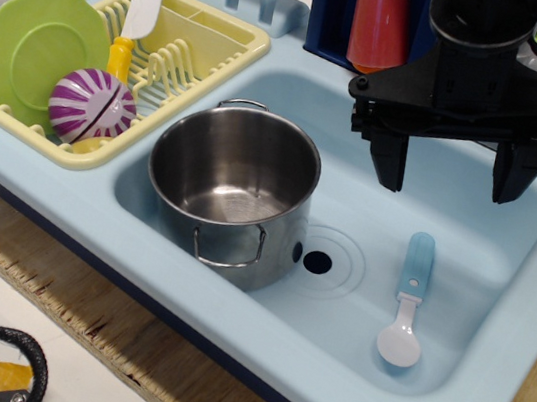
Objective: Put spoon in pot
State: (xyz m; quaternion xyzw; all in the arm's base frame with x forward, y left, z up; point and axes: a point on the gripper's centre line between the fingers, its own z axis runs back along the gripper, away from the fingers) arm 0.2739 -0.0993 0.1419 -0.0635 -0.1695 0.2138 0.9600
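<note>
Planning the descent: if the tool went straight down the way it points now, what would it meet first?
Probably the bare sink floor. The open tool points down with nothing between its fingers. The spoon seems to lie nearer the camera, the pot well off to the side; depth is uncertain.

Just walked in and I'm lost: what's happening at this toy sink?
A robot arm's gripper hangs over the sink basin with its jaws open, holding nothing. The blue-handled spoon lies flat on the basin floor below it. The steel pot stands empty at the basin's left, apart from the spoon.
</note>
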